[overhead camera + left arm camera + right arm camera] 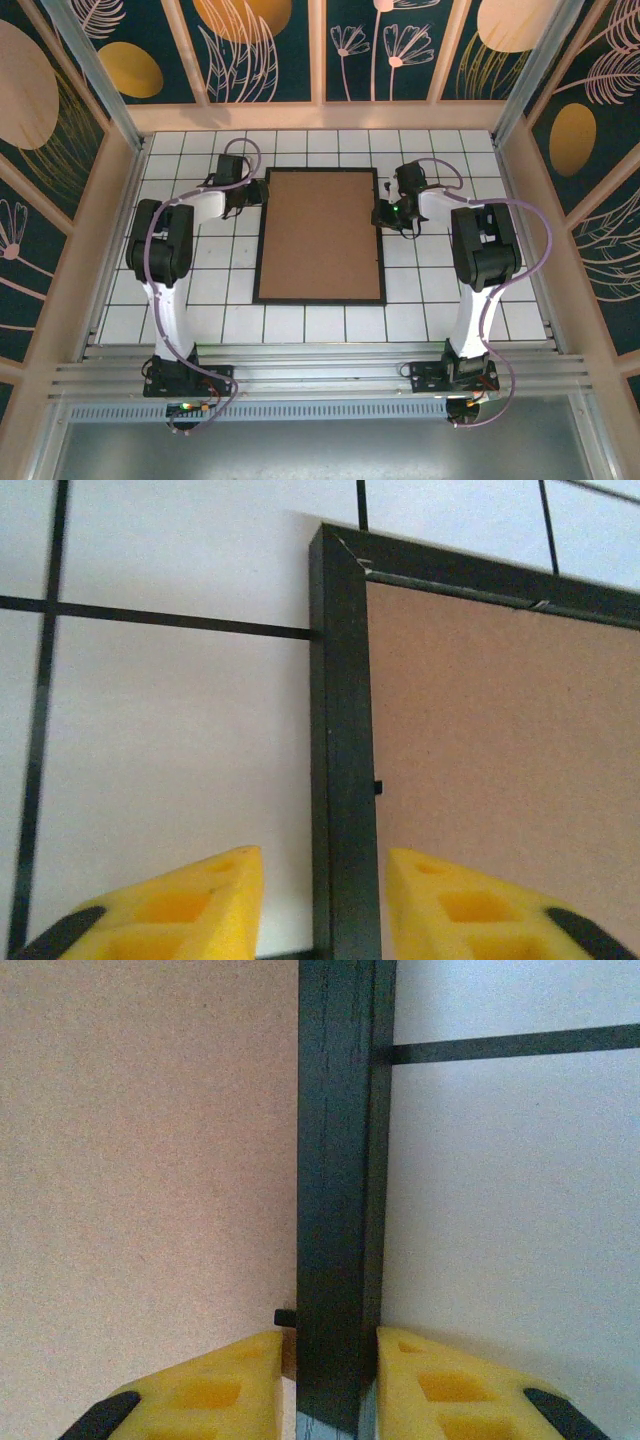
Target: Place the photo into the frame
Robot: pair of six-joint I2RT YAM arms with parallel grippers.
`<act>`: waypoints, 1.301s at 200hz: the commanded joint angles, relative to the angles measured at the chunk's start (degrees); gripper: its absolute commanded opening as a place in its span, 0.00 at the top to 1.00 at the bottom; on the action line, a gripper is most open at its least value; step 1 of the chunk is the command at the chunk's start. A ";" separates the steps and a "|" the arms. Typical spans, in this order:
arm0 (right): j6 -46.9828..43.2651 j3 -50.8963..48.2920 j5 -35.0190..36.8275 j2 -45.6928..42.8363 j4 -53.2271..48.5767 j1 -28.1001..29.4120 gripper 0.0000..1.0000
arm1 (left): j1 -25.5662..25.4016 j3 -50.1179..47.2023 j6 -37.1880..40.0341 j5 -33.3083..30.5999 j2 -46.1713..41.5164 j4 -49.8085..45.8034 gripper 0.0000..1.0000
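Brown fibreboard faces up at us: the frame (320, 300) lies face down in the middle of the white tiled table (220, 320), and its backing board (320, 235) fills the whole inside of the narrow black rim. The frame lies flat. Its long axis runs from the near edge, where the arm bases are, toward the far wall, and its short sides are parallel to the rail at the front. The near short side looks a little wider than the far one in the top view.

Both arms reach to the far half of the frame. The left gripper (258, 192) is at the left long side, just below the far left corner. In its wrist view the yellow fingers (200, 900) stand on both sides of the rim with free space on each side, so we say it is open and holds nothing. A small black tab (378, 785) sits at the inner edge of the rim there.

The right gripper (382, 213) is at the right long side. Its fingers (440, 1385) stand close to the two sides of the rim, but it is still part open and not yet clamped on the frame.
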 commanded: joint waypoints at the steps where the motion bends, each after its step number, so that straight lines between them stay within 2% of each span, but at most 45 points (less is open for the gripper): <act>1: -1.92 -0.45 2.59 1.39 -0.97 0.31 0.73 | 0.18 3.68 1.32 1.39 3.01 -4.47 0.66; 38: -2.29 -0.36 2.50 1.41 -1.10 0.21 0.73 | 0.18 6.73 1.91 1.75 5.82 -6.23 0.72; 111: -2.68 -0.10 2.33 1.82 -1.37 0.05 0.74 | 0.09 7.77 4.57 3.59 8.34 -8.61 0.72; 145: -2.99 0.14 2.41 2.22 -1.54 0.28 0.74 | -0.68 9.12 6.28 3.13 9.48 -11.08 0.70; 260: -4.29 0.87 4.34 3.64 -2.77 1.68 0.75 | -5.28 14.97 10.95 -4.65 13.23 -19.50 0.62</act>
